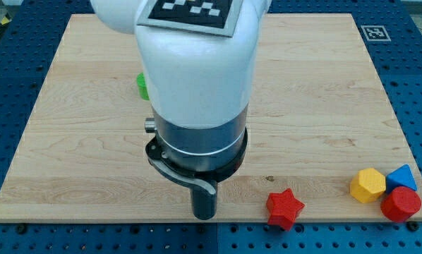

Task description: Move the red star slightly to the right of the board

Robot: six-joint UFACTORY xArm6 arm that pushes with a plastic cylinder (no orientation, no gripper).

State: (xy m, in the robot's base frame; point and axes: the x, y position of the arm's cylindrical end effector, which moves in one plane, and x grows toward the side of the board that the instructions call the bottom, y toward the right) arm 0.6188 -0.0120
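The red star (285, 208) lies near the bottom edge of the wooden board (77, 141), right of centre. My arm's white and dark body fills the middle of the view. My tip (204, 215) stands at the board's bottom edge, to the left of the red star, with a clear gap between them.
A yellow hexagon block (368, 185), a blue triangular block (403, 176) and a red round block (401, 204) cluster at the bottom right corner. A green block (142, 85) peeks out from behind the arm at the left. A black-and-white marker (374, 32) lies off the board's top right.
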